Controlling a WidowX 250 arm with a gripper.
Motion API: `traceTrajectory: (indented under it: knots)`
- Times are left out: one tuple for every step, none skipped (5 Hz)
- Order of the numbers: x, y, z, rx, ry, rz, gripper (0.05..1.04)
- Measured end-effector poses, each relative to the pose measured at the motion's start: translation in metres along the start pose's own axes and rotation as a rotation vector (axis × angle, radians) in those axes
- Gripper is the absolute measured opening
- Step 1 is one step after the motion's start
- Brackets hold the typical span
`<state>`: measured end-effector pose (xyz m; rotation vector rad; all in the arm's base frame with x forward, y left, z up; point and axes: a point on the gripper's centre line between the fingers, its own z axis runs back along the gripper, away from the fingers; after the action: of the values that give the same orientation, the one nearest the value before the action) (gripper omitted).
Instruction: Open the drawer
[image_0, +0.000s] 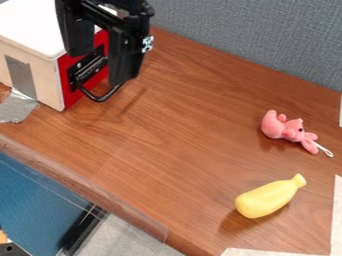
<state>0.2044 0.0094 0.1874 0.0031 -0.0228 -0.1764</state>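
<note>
- Camera view: the drawer (65, 75) is the red-fronted one in the box (47, 77) at upper left; it looks shut. Its black handle (99, 99) bows out from the front.
- The gripper (101, 67) hangs at the handle, fingers spread apart, one near the front, the other over the handle's outer end. Whether either touches, I can't tell.
- Best, I judge: hook the handle from inside its loop, then draw it straight out from the red front, level and slow; a skewed pull could jam the drawer or drag the box.
- The outward path runs over the table (160, 140) toward lower right; the pink toy (286, 129) and yellow toy (267, 199) lie well apart from the handle.
- Mind the wall (247, 40) behind and the table's front edge (80, 192).
</note>
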Motion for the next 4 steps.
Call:
traceTrajectory:
  knots:
    - [-0.001, 0.0, -0.006, -0.004, 0.024, -0.005, 1.0]
    - [0.016, 0.017, -0.031, 0.033, 0.011, -0.048, 1.0]
    - [0.033, 0.031, -0.055, 0.068, -0.001, -0.077, 1.0]
    - [0.047, 0.045, -0.08, 0.082, 0.0, -0.107, 1.0]
